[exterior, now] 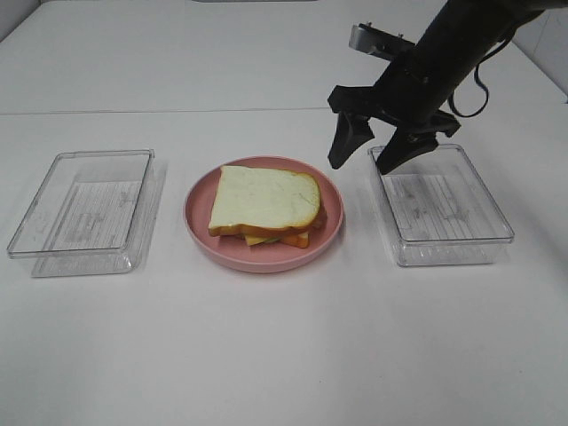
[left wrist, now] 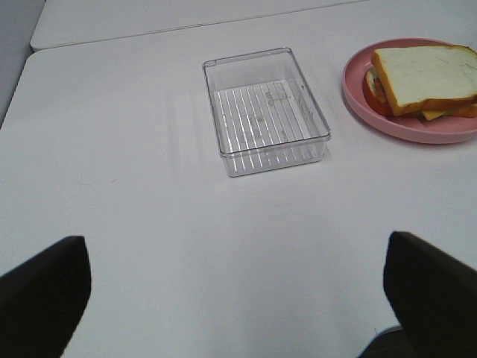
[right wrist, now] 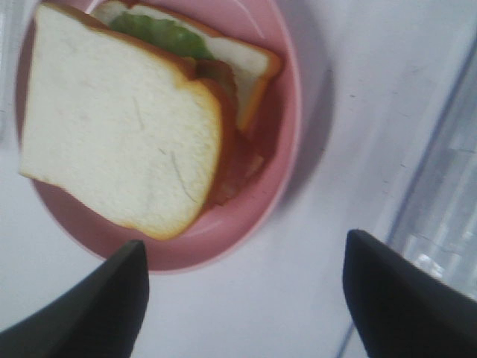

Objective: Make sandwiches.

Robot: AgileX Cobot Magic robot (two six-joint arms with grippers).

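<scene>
Bare white counter (exterior: pixel 284 355) fills the foreground nearest you, with nothing on it. Beyond it, the sandwich (exterior: pixel 266 206) sits stacked on the round pink plate (exterior: pixel 200 226), between two clear plastic bins: the left bin (exterior: pixel 82 213) and the right bin (exterior: pixel 441 206).

Your right gripper (exterior: pixel 364 151) hangs above the counter between the plate and the right bin, fingers spread wide and holding nothing. Your left gripper (left wrist: pixel 231 298) is also spread fully and empty, well back from the left bin.

Judge the sandwich as light, soft and loose: bread that will dent, layers of lettuce (right wrist: pixel 160 31), bacon and cheese that could slide apart. If you must lift it, pinch across the crust edges through the whole stack, gently, rather than by the top slice (right wrist: pixel 119 115) alone.

Mind the plate's raised rim and the near wall of the right bin, both close to your right gripper. Open room lies toward you and behind the plate.
</scene>
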